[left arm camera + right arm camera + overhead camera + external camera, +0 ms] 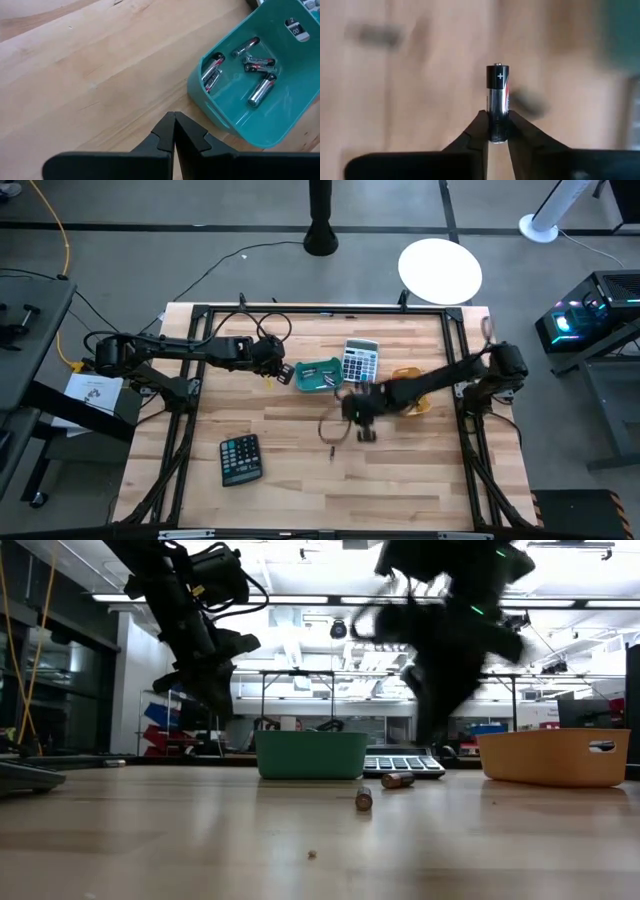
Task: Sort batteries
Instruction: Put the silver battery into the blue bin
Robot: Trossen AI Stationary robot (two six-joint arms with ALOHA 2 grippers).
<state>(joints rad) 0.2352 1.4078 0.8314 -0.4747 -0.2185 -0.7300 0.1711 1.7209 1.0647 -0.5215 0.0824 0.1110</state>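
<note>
Wooden table (300, 490): right gripper (498, 134) pinches upright battery (498, 97) (plus end outward), arm mid-table; left gripper (174, 131) closed, empty.

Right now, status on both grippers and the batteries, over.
Right gripper shut on a battery, mid-table. Left gripper shut, empty, beside the teal tray holding several batteries. Two loose batteries on the table. Nothing blocking.

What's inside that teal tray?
The teal tray holds six batteries lying loose on its floor, as seen from the left wrist. The near wall hides a strip of the floor, so another could lie there unseen.
</note>
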